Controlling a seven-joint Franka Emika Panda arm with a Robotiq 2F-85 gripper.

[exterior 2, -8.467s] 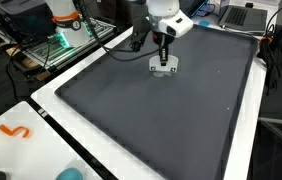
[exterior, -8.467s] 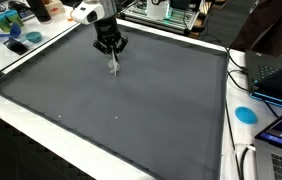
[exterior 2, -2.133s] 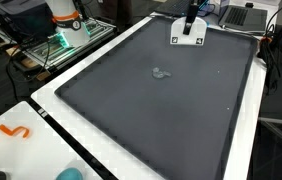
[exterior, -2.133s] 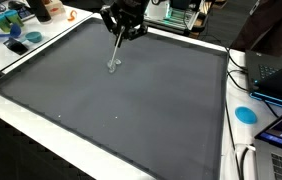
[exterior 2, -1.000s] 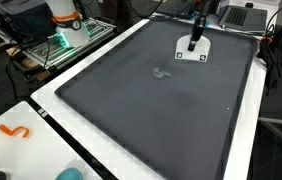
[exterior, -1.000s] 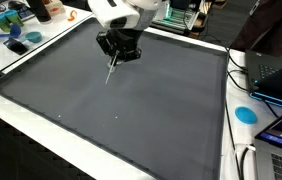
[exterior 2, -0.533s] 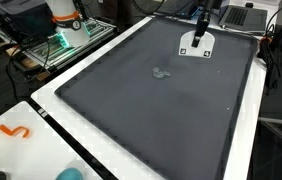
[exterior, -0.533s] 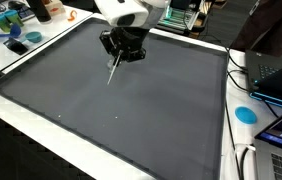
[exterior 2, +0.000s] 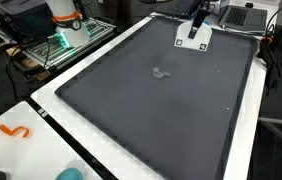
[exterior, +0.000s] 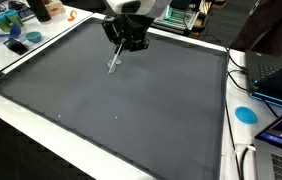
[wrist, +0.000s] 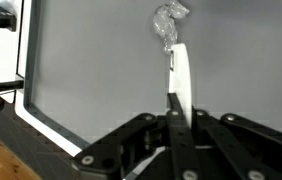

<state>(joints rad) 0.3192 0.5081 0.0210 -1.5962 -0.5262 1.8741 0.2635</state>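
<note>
One dark grey mat (exterior: 161, 110) covers nearly all of your white tabletop (exterior 2: 36, 145). Your claw (exterior: 129, 42) hangs over the mat's far part, pinched tight on a flat white piece (wrist: 182, 75). The piece slants down toward a crumpled clear wrapper (exterior 2: 161, 73) lying on the mat; you cannot tell whether they touch. Off the mat sit a blue disc (exterior: 245, 114), a laptop (exterior 2: 243, 14) and an orange squiggle (exterior 2: 14, 131).

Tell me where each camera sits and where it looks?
Exterior view: near a table edge, looking across the grey mat at the tool and arm end.
Exterior view: at a table corner, facing the tool far across the mat.
Wrist view: on the arm, looking past the tool and white card at the mat.
Both exterior views share mat and tool.
</note>
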